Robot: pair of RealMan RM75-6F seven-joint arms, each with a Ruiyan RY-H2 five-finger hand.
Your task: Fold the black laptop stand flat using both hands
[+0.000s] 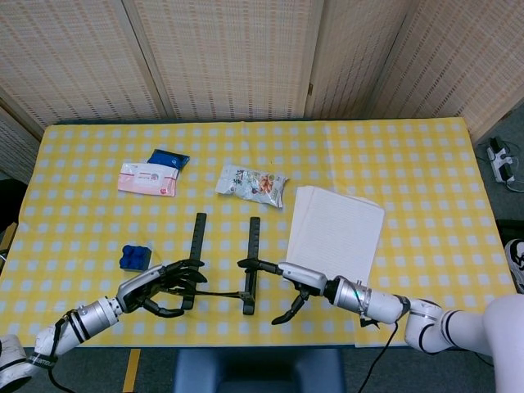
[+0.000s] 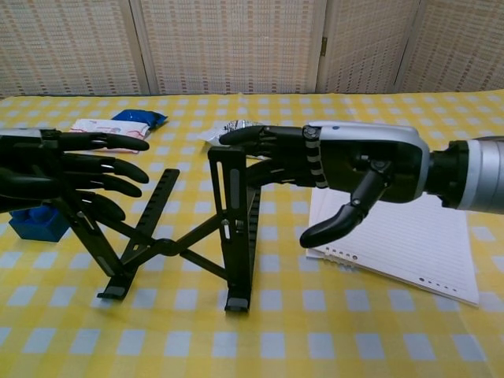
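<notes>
two hands on a stand not yet flat

both hands are at the stand (image 2: 197, 236), which sits raised near the table's front edge, left of centre, its two slotted legs upright and the cross-braces spread between them. the left hand (image 2: 63, 169) has its fingers laid across the top of the left leg; whether they truly grip it or only rest on it i cannot tell. the right hand (image 2: 346, 169) reaches in from the right with fingers stretched over the top of the right leg and thumb hanging free below, so it looks unclenched and holding nothing, touching at most.

judging by this, the step in hand is getting a hold on each leg before the fold. the next move likely calls for the right hand to close on its leg, then both to press the legs toward each other and down so the braces collapse, keeping the feet from skidding on the cloth (image 1: 426, 164).

writing shows on the snack bag (image 1: 251, 184) and the pink pack (image 1: 147, 178) toward the back-left, but it is too small to read. paper (image 1: 336, 233) lies just right of the stand.
</notes>
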